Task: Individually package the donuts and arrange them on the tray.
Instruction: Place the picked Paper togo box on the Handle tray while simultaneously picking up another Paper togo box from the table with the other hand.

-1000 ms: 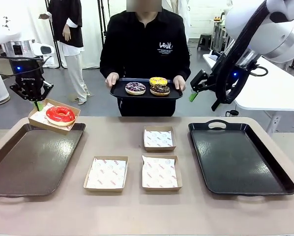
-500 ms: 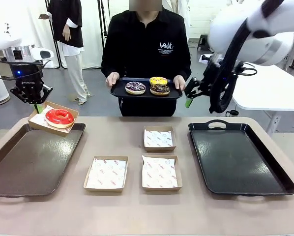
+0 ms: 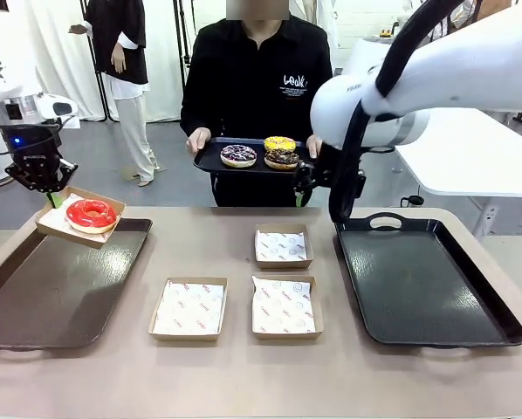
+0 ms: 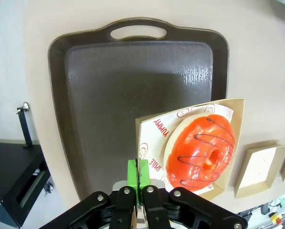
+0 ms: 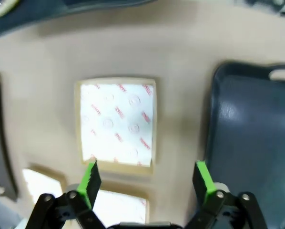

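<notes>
My left gripper (image 3: pixel 48 194) is shut on the back edge of a cardboard box (image 3: pixel 58 223) holding the red donut (image 3: pixel 91 214). The box hangs tilted over the far corner of the left tray (image 3: pixel 60 288). In the left wrist view the green fingertips (image 4: pixel 133 168) pinch the paper-lined box (image 4: pixel 149 136) beside the red donut (image 4: pixel 202 152), above the dark tray (image 4: pixel 133 86). A person holds a black tray (image 3: pixel 210 161) with purple (image 3: pixel 238 155), yellow (image 3: pixel 279 143) and chocolate (image 3: pixel 282 158) donuts. My right gripper (image 3: pixel 301 192) hangs open just right of it; in its own view the right gripper (image 5: pixel 147 175) is above an empty box (image 5: pixel 117 121).
Three empty paper-lined boxes (image 3: pixel 283 246) (image 3: pixel 188 307) (image 3: pixel 284 305) lie mid-table. An empty black tray (image 3: pixel 427 279) sits at the right, also seen as the tray (image 5: pixel 257 143) in the right wrist view. A mannequin stands far back left.
My left gripper has carried the boxed red donut leftward and a little lower over the left tray. My right arm has swung left, from beside the person to near their tray.
</notes>
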`<move>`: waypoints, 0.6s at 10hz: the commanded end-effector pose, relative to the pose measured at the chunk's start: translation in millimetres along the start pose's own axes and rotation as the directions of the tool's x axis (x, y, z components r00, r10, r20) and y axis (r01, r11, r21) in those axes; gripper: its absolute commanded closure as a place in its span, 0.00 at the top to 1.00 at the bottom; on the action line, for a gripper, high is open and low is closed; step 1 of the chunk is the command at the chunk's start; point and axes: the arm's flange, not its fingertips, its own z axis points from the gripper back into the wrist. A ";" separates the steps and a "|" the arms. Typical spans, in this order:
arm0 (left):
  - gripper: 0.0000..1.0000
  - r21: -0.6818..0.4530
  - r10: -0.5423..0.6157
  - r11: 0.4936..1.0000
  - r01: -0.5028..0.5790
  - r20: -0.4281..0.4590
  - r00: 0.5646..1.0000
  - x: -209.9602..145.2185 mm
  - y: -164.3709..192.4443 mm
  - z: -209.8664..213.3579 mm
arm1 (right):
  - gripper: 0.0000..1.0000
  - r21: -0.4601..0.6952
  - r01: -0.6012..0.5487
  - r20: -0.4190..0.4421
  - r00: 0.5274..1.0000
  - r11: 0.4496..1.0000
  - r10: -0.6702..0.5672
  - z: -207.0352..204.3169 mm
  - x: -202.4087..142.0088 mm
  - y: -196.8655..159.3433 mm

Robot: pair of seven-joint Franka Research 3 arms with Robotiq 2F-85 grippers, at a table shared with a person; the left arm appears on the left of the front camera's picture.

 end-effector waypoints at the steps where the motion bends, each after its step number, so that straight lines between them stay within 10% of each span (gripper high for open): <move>1: 0.01 0.000 0.002 1.000 -0.002 0.009 1.000 -1.4 -2.2 8.2 | 1.00 -0.036 -0.024 0.083 0.996 0.999 0.027 -25.0 6.4 10.3; 6: 0.01 0.000 0.002 1.000 -0.002 0.009 1.000 -1.4 -2.2 8.2 | 1.00 -0.089 0.014 0.060 0.998 0.996 -0.008 -54.4 4.8 17.2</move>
